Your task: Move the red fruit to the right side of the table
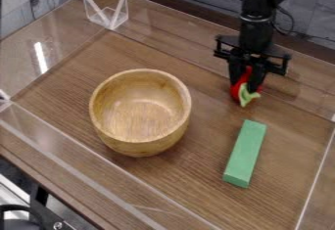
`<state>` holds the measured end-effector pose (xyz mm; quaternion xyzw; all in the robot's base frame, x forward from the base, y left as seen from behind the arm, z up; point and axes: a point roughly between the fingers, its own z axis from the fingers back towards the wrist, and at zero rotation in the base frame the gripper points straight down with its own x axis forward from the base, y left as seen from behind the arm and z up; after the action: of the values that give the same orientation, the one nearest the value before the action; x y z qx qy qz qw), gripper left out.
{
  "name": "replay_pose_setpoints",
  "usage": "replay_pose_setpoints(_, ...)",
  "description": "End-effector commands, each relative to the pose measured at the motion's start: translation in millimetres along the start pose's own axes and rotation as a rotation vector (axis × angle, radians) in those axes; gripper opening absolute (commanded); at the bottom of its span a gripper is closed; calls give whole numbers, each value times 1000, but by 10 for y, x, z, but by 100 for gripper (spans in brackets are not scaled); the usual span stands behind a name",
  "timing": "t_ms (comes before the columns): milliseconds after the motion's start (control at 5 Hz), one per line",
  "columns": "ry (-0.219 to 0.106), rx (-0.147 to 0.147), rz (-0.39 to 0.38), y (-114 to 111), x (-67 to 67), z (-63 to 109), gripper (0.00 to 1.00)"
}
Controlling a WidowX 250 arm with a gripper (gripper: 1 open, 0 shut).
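Observation:
The red fruit [242,89] is small and bright red, and its light green cap [250,98] points down to the right. It sits on the right half of the brown wood-grain table [183,53], partly hidden between the fingers. My black gripper [245,81] comes straight down from above with its fingers drawn in against the fruit's sides, shut on it. The fruit's lower end is at or just above the tabletop; I cannot tell whether it is touching.
A wooden bowl [140,110] stands left of centre. In front of the fruit lies a long green block [245,153], near the right wall. Low clear plastic walls edge the table, and a clear folded stand [105,11] sits at the back left.

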<state>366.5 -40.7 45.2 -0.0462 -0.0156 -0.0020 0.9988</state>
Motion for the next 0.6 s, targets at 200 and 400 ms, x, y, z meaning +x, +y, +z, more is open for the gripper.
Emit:
replay_pose_setpoints(200, -77, -14, -53, 15, 127, 294, 0)
replay_pose_setpoints(400, -68, -20, -93, -37, 132, 241, 0)
